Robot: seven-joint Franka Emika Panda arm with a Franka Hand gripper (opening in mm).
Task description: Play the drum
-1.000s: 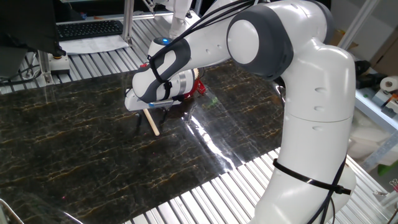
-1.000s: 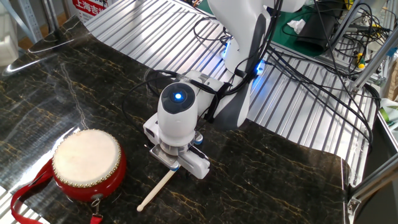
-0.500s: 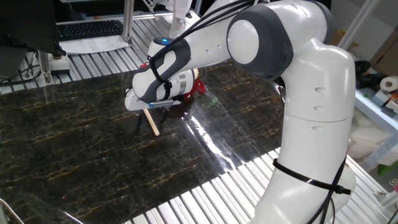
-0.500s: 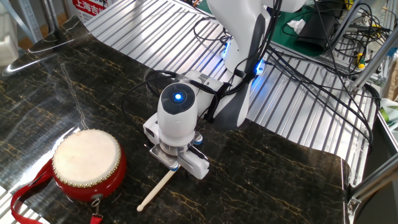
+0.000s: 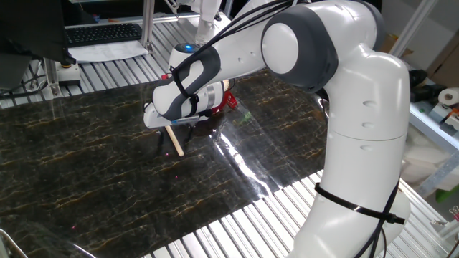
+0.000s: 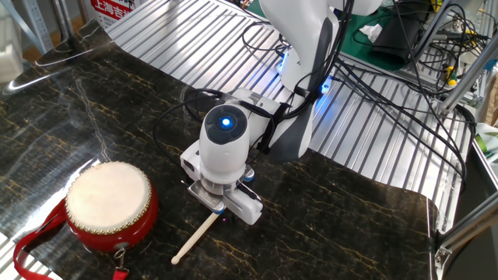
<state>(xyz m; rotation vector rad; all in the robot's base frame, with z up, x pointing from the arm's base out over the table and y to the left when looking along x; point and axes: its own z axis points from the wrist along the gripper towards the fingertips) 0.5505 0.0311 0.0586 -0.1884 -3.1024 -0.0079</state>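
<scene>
The drum (image 6: 109, 206), red with a cream-white skin and a red strap, stands on the dark marble mat at the lower left of the other fixed view. In one fixed view only a red bit of the drum (image 5: 229, 99) shows behind the arm. A thin light wooden stick (image 6: 194, 239) lies on the mat to the drum's right, and it also shows in one fixed view (image 5: 175, 140). My gripper (image 6: 220, 211) is low over the stick's upper end. In one fixed view the gripper (image 5: 174, 136) has its dark fingers on either side of the stick with a gap, so it looks open.
The dark marble mat (image 5: 86, 172) lies on a ribbed metal table (image 5: 237, 229). A keyboard (image 5: 104, 33) sits at the back. Black cables (image 6: 389, 101) run over the metal behind the arm's base. The red strap (image 6: 35, 245) trails left of the drum.
The hand has stayed in place over the stick. The stick and the drum have not visibly moved.
</scene>
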